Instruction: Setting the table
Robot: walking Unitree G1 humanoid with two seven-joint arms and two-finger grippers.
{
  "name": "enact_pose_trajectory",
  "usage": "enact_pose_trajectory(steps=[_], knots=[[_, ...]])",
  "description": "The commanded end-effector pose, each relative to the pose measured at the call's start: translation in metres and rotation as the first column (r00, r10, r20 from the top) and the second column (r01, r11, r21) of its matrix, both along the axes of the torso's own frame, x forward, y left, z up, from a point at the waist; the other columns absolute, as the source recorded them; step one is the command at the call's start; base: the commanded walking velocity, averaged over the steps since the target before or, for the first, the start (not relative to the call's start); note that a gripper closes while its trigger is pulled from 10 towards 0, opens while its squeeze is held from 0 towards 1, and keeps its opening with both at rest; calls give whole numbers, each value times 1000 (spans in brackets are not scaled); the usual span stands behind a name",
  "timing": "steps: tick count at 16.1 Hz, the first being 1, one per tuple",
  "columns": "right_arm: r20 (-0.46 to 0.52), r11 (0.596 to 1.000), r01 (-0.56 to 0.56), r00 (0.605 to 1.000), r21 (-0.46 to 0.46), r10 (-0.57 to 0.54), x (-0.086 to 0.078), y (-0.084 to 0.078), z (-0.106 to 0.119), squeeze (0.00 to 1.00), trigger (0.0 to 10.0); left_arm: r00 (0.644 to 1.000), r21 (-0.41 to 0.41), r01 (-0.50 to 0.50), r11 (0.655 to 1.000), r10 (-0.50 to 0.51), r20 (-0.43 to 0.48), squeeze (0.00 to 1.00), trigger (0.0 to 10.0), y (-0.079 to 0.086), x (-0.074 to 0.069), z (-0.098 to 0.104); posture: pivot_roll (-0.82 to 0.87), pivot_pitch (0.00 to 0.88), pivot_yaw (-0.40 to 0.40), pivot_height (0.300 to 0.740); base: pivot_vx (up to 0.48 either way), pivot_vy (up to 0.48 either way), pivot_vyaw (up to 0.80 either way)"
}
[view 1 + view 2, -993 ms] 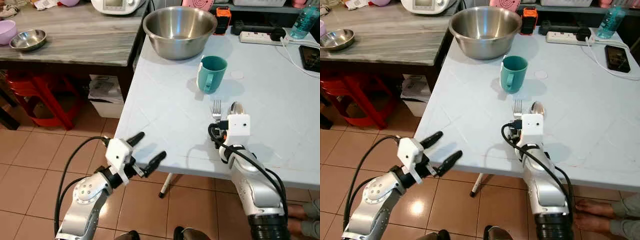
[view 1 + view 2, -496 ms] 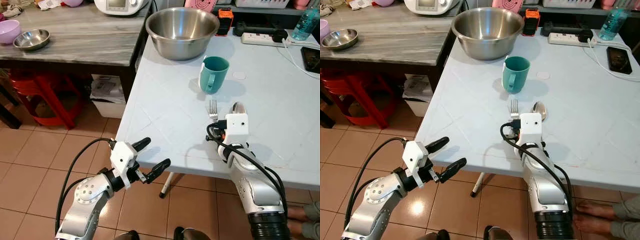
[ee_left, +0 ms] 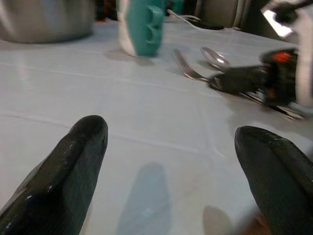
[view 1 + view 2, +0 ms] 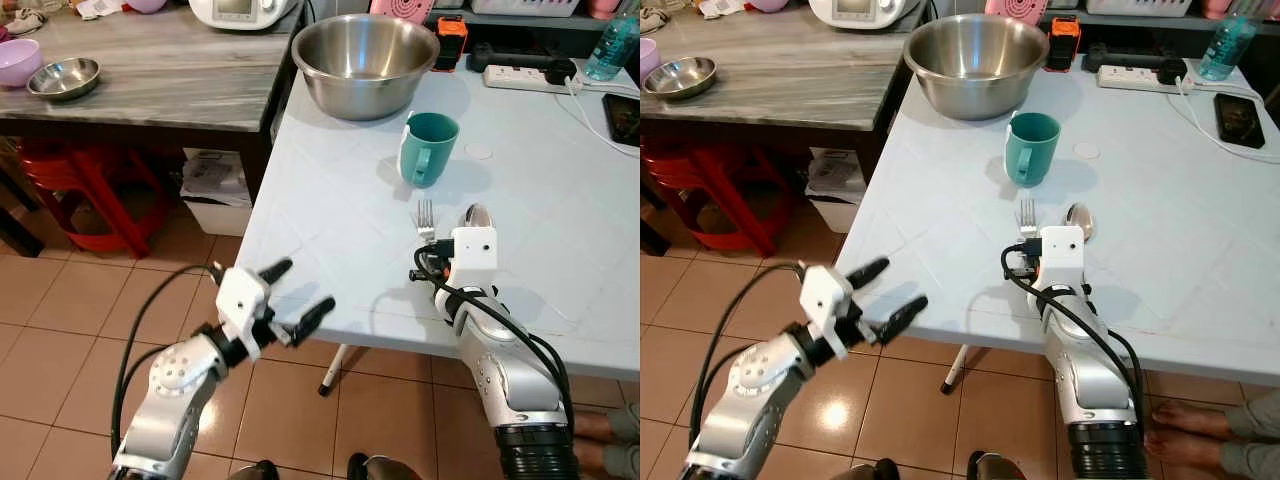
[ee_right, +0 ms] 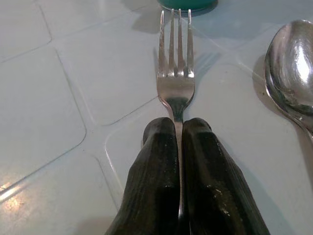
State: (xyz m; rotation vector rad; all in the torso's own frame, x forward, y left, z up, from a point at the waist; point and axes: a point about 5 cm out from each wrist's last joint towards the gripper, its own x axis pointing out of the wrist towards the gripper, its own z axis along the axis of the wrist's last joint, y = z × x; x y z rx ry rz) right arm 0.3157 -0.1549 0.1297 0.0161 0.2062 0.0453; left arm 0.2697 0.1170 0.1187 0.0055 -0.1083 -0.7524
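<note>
A steel fork (image 5: 175, 73) lies on the pale blue table (image 4: 330, 220), tines toward a teal mug (image 4: 426, 148). My right gripper (image 5: 177, 127) is shut on the fork's handle, low over the table. A steel spoon (image 4: 473, 216) lies just right of the fork. My left gripper (image 4: 294, 293) hangs open at the table's near left edge, holding nothing. Its two black fingers (image 3: 73, 161) point across the tabletop toward the mug (image 3: 142, 27).
A large steel mixing bowl (image 4: 364, 62) stands behind the mug. A power strip (image 4: 520, 75), a phone (image 4: 621, 110) and a bottle (image 4: 610, 42) sit at the back right. A marble counter (image 4: 150, 70) with small bowls is at the left, a red stool (image 4: 85, 190) beneath.
My left gripper has shifted slightly left at the table's edge. The right gripper and fork have stayed where they were.
</note>
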Motion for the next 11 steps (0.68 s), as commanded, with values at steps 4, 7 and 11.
enact_pose_trajectory(steps=[4, 7, 11], knots=[[154, 992, 101, 982, 81, -113, 2, -9, 29, 0, 0, 949, -53, -316, 947, 315, -27, 0, 10000, 18, 20, 6, -183, 187, 26, 740, 0, 0, 0], [250, 993, 81, 963, 85, -100, -3, -3, 42, 0, 10000, 910, -91, -414, 906, 410, -64, 0, 10000, 25, 27, 7, -179, 185, 25, 740, 0, 0, 0], [293, 997, 36, 955, 67, -54, -6, 11, 46, 0, 10000, 913, -109, -407, 907, 404, -49, 0, 10000, 22, 29, 10, -177, 177, 26, 740, 0, 171, 0]])
